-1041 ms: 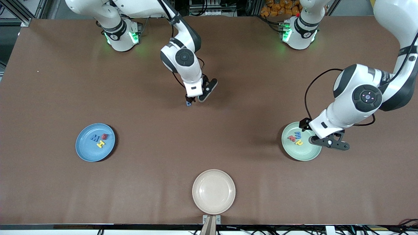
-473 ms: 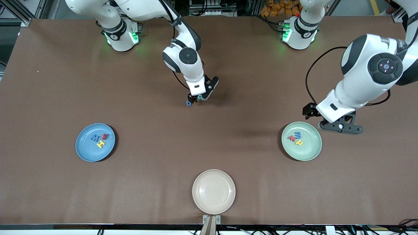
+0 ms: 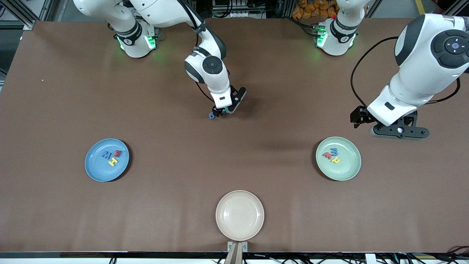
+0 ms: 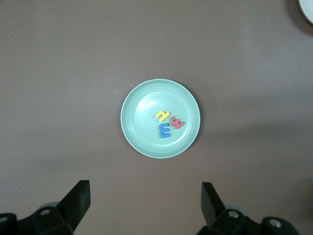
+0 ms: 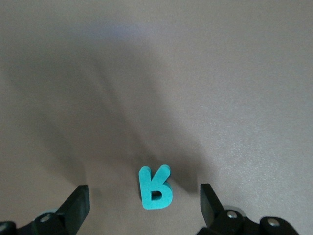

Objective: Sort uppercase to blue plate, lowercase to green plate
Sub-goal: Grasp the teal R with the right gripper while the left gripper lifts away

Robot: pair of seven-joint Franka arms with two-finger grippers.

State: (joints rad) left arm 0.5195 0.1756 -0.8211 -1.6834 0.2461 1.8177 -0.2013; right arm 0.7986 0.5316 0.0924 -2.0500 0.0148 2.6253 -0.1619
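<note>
My right gripper (image 3: 224,110) is low over the table's middle, open, its fingers either side of the teal uppercase R (image 5: 155,188) without touching it. The blue lowercase g (image 3: 211,116) lies just beside it on the table. The blue plate (image 3: 96,170) holds a blue M (image 3: 106,155), a red Q (image 3: 117,153) and a yellow H (image 3: 113,161). The green plate (image 3: 349,168) holds a blue m (image 4: 165,130), a red w (image 4: 177,122) and a yellow h (image 4: 162,116). My left gripper (image 3: 399,131) hangs open and empty, high above the table beside the green plate (image 4: 134,105).
An empty beige plate (image 3: 239,215) sits at the table edge nearest the front camera, midway between the two coloured plates; its rim (image 4: 308,7) also shows in the left wrist view. Brown table covering lies all around the plates.
My left arm has risen and drawn back from over the green plate toward its own base. My right gripper has come down around the teal R, still open.
</note>
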